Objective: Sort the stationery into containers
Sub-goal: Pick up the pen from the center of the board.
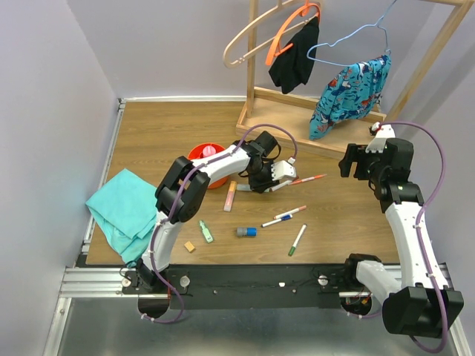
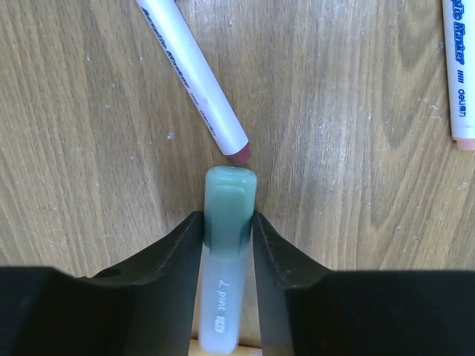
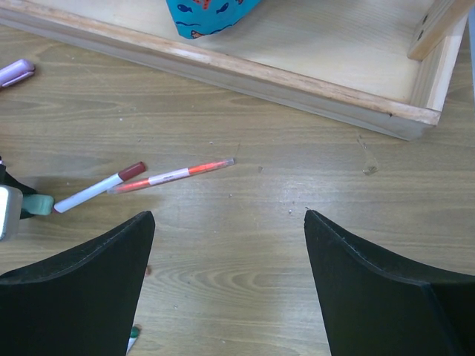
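Observation:
My left gripper (image 2: pixel 228 219) is shut on a pale highlighter with a green cap (image 2: pixel 230 194), low over the wood at mid-table (image 1: pixel 261 184). A white marker with a dark red cap (image 2: pixel 194 74) lies just beyond the cap. The orange organiser (image 1: pixel 200 157) stands to the left with a pink highlighter (image 1: pixel 212 150) in it. Loose on the table are an orange-pink highlighter (image 1: pixel 230 196), a green highlighter (image 1: pixel 205 231), a tan cube (image 1: pixel 190 246), a blue-grey piece (image 1: pixel 246 232), three more markers (image 1: pixel 283 216) (image 1: pixel 297 239) and a red pen (image 3: pixel 172 175). My right gripper (image 3: pixel 228 215) is open and empty above the right side (image 1: pixel 355 162).
The wooden rack base (image 3: pixel 297 74) runs along the back right, with a blue patterned garment (image 1: pixel 349 93) and hangers above it. A teal folded cloth (image 1: pixel 126 211) lies at the left edge. Another white marker (image 2: pixel 460 74) lies to the right of my left gripper.

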Robot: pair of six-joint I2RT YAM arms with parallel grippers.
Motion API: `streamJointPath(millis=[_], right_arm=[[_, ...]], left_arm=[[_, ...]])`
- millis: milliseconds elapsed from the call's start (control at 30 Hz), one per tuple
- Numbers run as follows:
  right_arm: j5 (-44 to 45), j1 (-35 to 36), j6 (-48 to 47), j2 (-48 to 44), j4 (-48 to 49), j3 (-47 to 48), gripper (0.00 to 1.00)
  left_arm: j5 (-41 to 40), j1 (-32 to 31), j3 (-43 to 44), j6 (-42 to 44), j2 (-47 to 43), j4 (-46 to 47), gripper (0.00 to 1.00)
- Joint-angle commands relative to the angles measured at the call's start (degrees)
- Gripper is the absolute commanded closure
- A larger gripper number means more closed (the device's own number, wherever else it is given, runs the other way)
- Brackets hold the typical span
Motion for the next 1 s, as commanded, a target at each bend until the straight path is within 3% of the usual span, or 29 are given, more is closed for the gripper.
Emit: streamJointPath(millis=[0,100,233,367,467,667,867,967], right_arm=[[-0.3,-0.4,0.0,-0.2,0.8,-0.7,0.11],[0.2,-0.4,-0.3,-0.2,0.7,-0.5,0.11],[0.8,-0.4,-0.5,-0.5,0.3,0.1,0.11],[1.1,-0.4,-0.5,-1.1,0.3,0.3,0.11],[1.0,-0.4,-0.6,-1.1,0.4,0.3,0.11],[1.1,-0.4,-0.3,-0.4,0.8,1.3,0.11],[0.9,-0.4,0.1,0.4,1.0,2.5,0.12],[1.5,-0.4,-0.3,0.8,1.0,2.8,0.12]], left_arm=[[1.3,-0.3,-0.7,-0.5,0.5,-1.2,0.65],[2.0,-0.3,-0.8,-1.3,-0.2,-1.7,0.74],[3.4,-0.3,0.2,-2.4,-5.2,-3.3,0.75],[7.5,0.2,1.6,-4.1,-16.3,-3.8,0.75],[11.5,1.9,-2.1,-8.5,-24.5,2.1,0.76],[17.3,9.0,-20.8,-22.2,-39.8,30.6,0.76],[13.1,18.5,-27.7,-35.1,-43.2,46.1,0.81],[14.4,23.1,-29.1,-36.8,-41.8,50.2,0.81]])
